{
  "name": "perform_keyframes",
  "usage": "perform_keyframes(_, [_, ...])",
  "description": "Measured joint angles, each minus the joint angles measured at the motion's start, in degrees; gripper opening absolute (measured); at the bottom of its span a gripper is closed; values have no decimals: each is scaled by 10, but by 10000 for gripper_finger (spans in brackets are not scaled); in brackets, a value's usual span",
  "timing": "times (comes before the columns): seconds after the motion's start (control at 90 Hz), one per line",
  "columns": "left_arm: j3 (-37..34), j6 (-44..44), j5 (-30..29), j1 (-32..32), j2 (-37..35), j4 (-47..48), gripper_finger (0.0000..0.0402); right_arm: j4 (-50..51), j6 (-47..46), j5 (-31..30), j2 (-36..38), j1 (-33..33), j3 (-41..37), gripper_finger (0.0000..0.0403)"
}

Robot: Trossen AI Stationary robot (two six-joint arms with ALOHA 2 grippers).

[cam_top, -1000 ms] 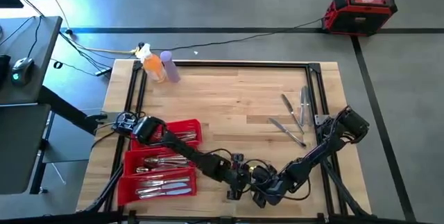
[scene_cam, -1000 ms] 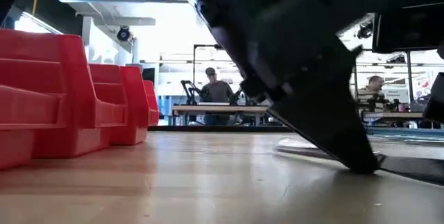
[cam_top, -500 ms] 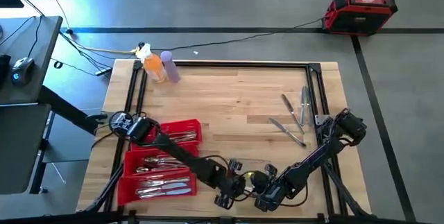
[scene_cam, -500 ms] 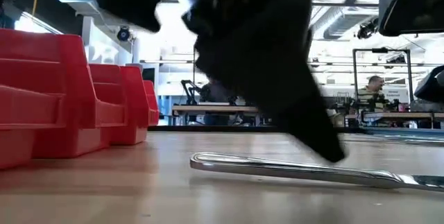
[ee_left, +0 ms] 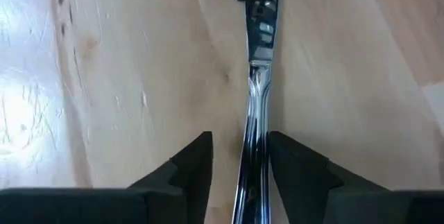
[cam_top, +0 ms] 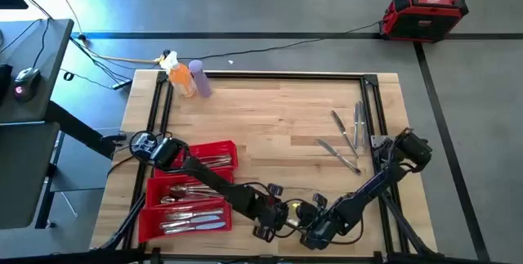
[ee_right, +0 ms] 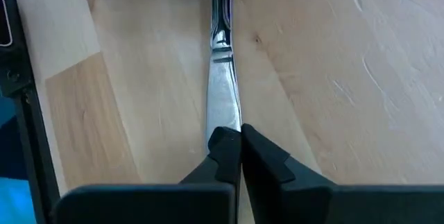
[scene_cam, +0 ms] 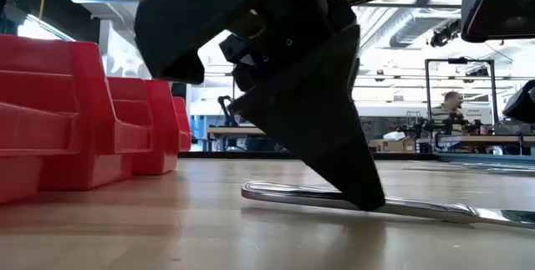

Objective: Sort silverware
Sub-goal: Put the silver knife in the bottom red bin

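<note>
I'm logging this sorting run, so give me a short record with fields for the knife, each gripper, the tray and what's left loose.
knife: lying flat on the table near its front edge
left gripper: open, fingers either side of the knife's handle
right gripper: shut on the knife's blade end
red tray: at left, holds sorted silverware
loose silverware: several pieces at right

Silver knife (ee_left: pixel 258 99), red tray (cam_top: pixel 215 153)

Knife (scene_cam: pixel 368 206) flat on table (cam_top: pixel 278 117), R of tray (cam_top: pixel 163 192)
</note>
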State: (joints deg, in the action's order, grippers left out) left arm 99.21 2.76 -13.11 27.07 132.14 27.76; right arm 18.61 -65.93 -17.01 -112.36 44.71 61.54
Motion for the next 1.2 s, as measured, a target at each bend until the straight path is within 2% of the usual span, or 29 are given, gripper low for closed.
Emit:
perform_keyframes(0.189, [3,17,-6,-4,20,-9,125,-3,3,-11,0,0,-1,0])
perform_keyframes(0.433, [2,50,-70,-15,23,-19,107,-35,0,-40,-1,0,-2,0])
perform_keyframes(0.744, [1,75,-78,-23,39,-45,85,-115,-37,-67,-4,-9,-10,4])
perform_keyframes(0.844, [1,82,-84,-24,44,-49,85,-137,-48,-68,-4,-16,-22,24])
perform_keyframes(1.022, [0,91,-87,-25,43,-47,85,-156,-54,-66,-2,-22,-30,87])
perform_keyframes(1.2, [-1,103,-86,-25,9,23,85,-154,-67,-78,-2,-25,-28,134])
